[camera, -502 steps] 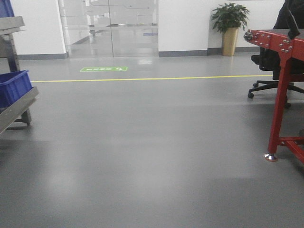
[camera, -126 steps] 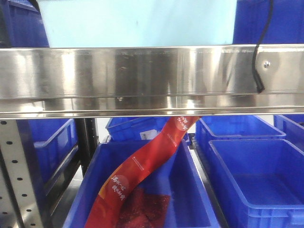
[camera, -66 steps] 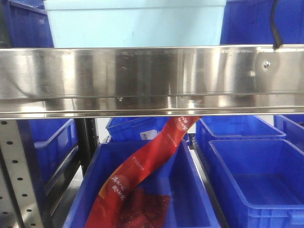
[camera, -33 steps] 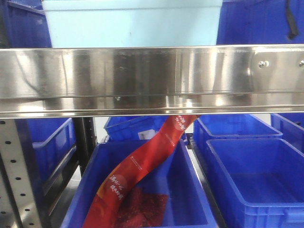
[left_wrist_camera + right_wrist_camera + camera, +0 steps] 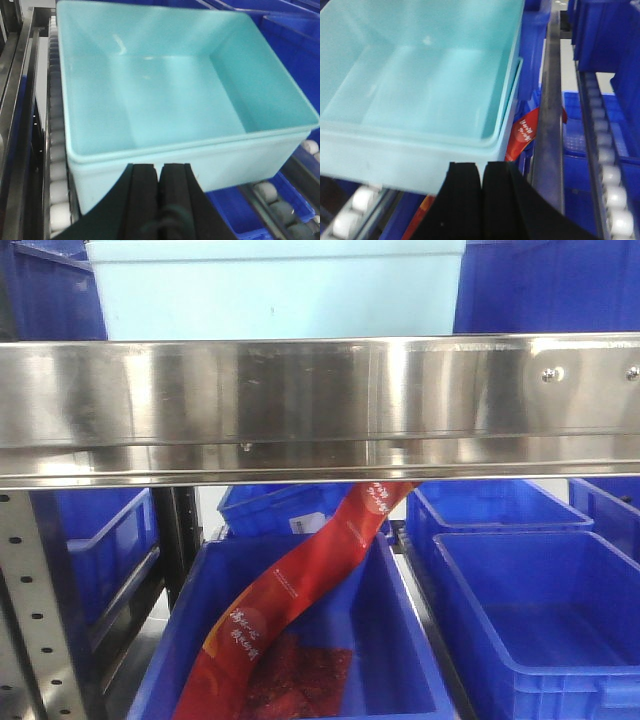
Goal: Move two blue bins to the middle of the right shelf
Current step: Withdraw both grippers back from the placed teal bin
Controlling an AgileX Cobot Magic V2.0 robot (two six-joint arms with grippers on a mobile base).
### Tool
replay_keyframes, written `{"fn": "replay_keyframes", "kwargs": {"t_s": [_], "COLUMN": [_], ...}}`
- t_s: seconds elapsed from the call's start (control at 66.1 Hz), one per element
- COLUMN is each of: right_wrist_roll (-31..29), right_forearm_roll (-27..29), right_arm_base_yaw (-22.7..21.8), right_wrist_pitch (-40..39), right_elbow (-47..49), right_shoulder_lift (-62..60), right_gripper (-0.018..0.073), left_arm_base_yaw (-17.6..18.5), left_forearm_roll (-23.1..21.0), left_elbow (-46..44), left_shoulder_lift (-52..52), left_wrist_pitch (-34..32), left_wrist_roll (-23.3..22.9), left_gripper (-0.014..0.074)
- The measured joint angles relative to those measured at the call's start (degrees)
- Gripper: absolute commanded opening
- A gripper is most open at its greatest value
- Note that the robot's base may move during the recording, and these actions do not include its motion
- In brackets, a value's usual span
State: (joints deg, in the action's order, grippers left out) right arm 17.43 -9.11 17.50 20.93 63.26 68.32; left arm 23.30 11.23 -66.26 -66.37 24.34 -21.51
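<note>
A pale blue bin (image 5: 275, 290) rests on the right shelf middle, behind its shiny steel front rail (image 5: 320, 405). In the left wrist view the bin (image 5: 165, 95) is empty and sits on white rollers. My left gripper (image 5: 160, 169) is shut with nothing in it, just in front of the bin's near wall. In the right wrist view the bin (image 5: 420, 80) shows a second pale rim under its right edge, as if nested in another. My right gripper (image 5: 482, 167) is shut and empty, near the bin's front right corner.
Dark blue crates (image 5: 540, 620) fill the tier below, and one holds a red banner (image 5: 300, 600). More dark blue crates (image 5: 295, 55) flank the bin on its tier. A grey perforated upright (image 5: 30, 600) stands at the left. Roller tracks (image 5: 607, 165) run along the shelf.
My black gripper at the upper right has risen out of the front view. The rail's screw heads have drifted slightly left. The pale bin stays on the tier.
</note>
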Motion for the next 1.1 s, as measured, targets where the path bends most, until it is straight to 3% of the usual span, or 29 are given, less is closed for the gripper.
{"fn": "replay_keyframes", "kwargs": {"t_s": [0.212, 0.469, 0.726, 1.104], "right_wrist_roll": [-0.11, -0.11, -0.21, -0.21], "right_forearm_roll": [-1.36, -1.90, -2.01, -2.01], "right_arm_base_yaw": [0.00, 0.00, 0.00, 0.00], "right_wrist_pitch": [-11.81, -12.63, -9.97, -9.97], "right_elbow": [-17.65, -27.34, -27.82, -27.82], "right_shoulder_lift": [-9.58, -21.49, -31.16, -33.76], "right_gripper": [-0.0163, -0.0163, -0.0163, -0.0163], "left_arm_base_yaw": [0.00, 0.00, 0.00, 0.00], "left_forearm_roll": [0.32, 0.46, 0.97, 1.07], "left_elbow": [16.31, 28.06, 29.91, 29.97], "left_shoulder_lift": [10.54, 25.85, 38.15, 41.09], "left_wrist_pitch": [-11.89, -13.10, -13.10, -13.10], "left_wrist_roll": [0.00, 0.00, 0.00, 0.00], "left_gripper": [-0.0111, -0.0111, -0.0111, -0.0111]}}
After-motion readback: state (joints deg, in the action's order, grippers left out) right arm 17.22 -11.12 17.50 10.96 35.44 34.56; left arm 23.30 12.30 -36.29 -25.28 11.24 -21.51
